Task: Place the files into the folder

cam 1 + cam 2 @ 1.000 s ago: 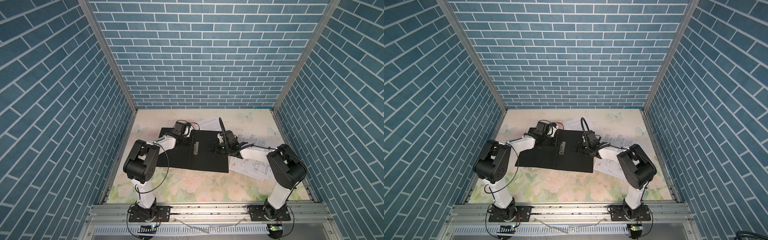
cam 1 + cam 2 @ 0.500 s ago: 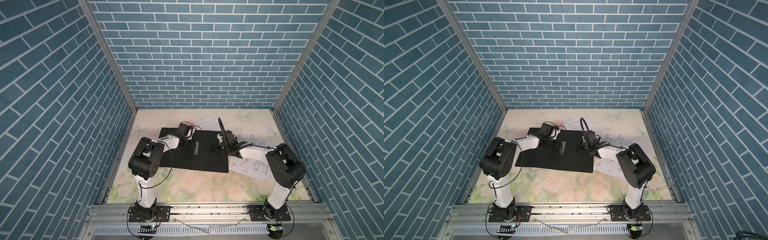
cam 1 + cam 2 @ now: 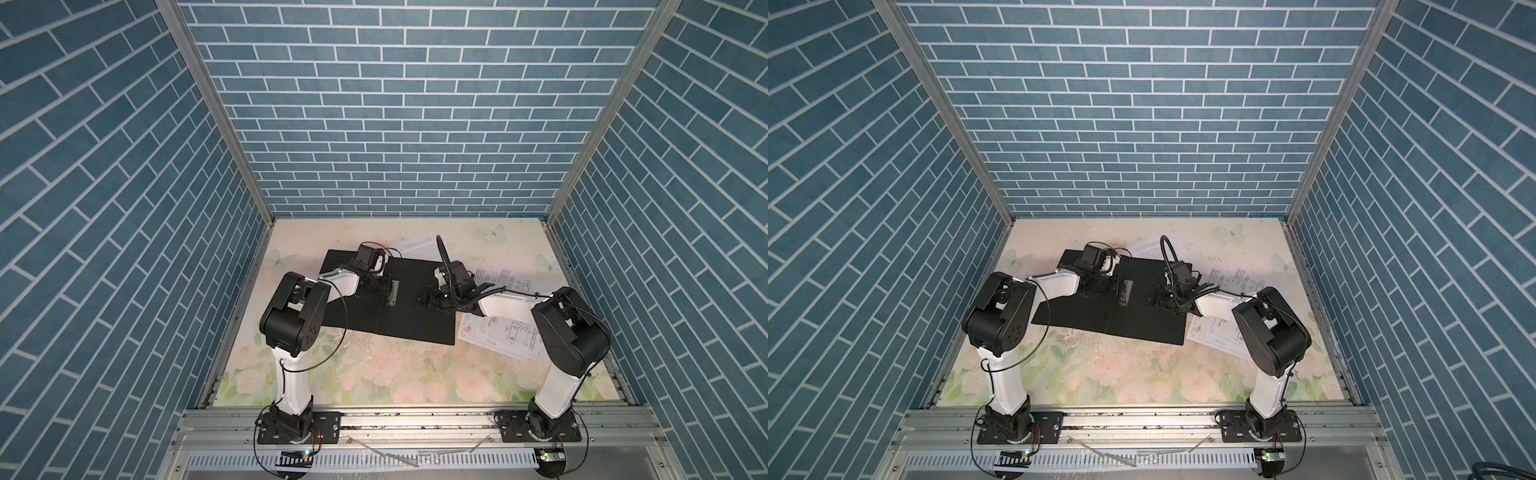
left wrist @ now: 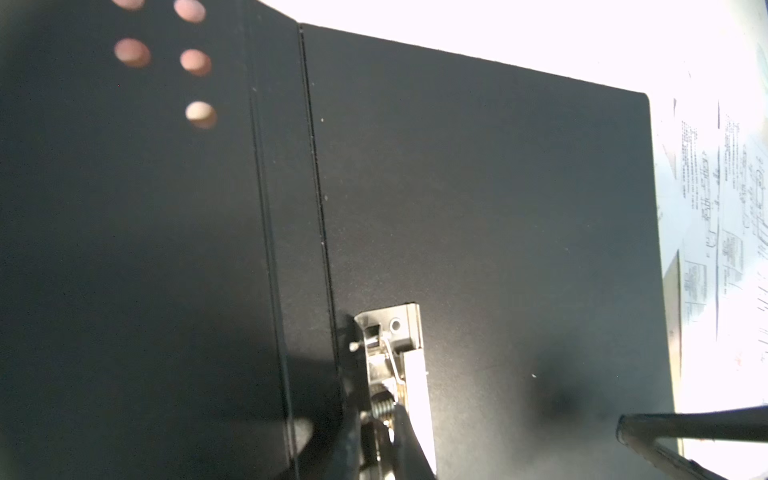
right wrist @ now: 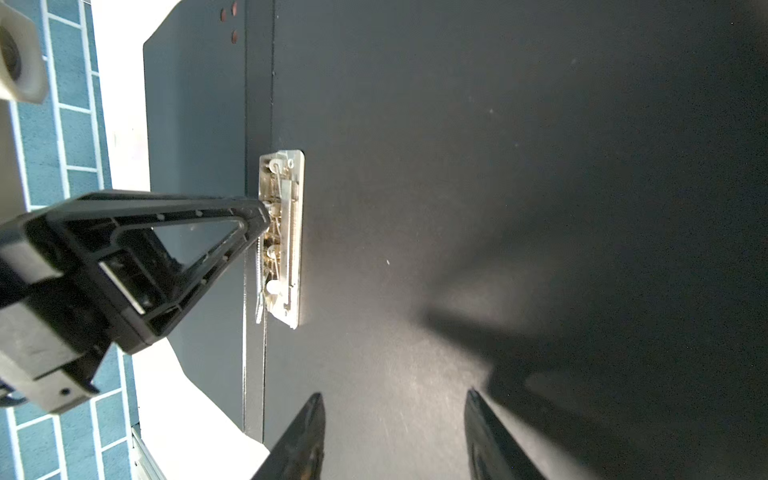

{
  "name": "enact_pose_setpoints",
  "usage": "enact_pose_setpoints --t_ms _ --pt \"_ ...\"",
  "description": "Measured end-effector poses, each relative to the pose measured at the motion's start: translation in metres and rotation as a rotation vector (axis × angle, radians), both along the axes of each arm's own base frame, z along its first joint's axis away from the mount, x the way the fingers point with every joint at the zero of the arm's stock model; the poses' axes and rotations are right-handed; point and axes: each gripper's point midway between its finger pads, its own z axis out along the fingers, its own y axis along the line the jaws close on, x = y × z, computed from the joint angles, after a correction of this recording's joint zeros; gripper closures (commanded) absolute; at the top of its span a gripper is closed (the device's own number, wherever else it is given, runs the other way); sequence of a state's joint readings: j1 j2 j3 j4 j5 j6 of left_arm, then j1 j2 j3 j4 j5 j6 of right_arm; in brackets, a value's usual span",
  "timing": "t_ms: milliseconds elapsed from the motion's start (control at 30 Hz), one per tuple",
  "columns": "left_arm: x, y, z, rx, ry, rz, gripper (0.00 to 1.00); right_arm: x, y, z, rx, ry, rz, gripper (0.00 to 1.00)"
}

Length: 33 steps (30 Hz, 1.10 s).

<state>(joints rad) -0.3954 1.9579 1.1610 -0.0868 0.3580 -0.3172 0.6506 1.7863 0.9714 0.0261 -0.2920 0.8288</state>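
The folder lies open in the middle of the table, black inside up. Its metal clip sits on the right leaf beside the spine. My left gripper is shut on the clip's lever and spring. My right gripper hovers open and empty over the right leaf. Of the files, a text sheet lies behind the folder. Two drawing sheets lie right of it, partly under my right arm.
The floral table mat is walled by blue brick panels at the back and both sides. An aluminium rail runs along the front with both arm bases on it. Small holes pierce the folder's left leaf.
My left arm has moved down, bringing its gripper onto the clip. The right arm and the sheets have not moved.
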Motion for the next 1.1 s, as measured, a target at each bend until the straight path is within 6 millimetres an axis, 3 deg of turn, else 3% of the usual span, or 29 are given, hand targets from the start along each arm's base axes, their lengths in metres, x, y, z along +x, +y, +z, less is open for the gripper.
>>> enact_pose_setpoints --t_ms 267,633,1100 --pt "0.0 -0.001 -0.001 -0.026 0.009 0.022 0.81 0.0 -0.001 -0.001 -0.006 0.001 -0.003 0.46" --pt "-0.024 -0.003 0.0 -0.163 0.034 0.094 0.77 -0.001 -0.004 -0.003 -0.02 0.01 -0.007 0.46" --pt "-0.059 -0.036 0.001 -0.232 0.097 0.135 0.76 0.002 -0.019 -0.01 -0.1 0.012 -0.012 0.43"
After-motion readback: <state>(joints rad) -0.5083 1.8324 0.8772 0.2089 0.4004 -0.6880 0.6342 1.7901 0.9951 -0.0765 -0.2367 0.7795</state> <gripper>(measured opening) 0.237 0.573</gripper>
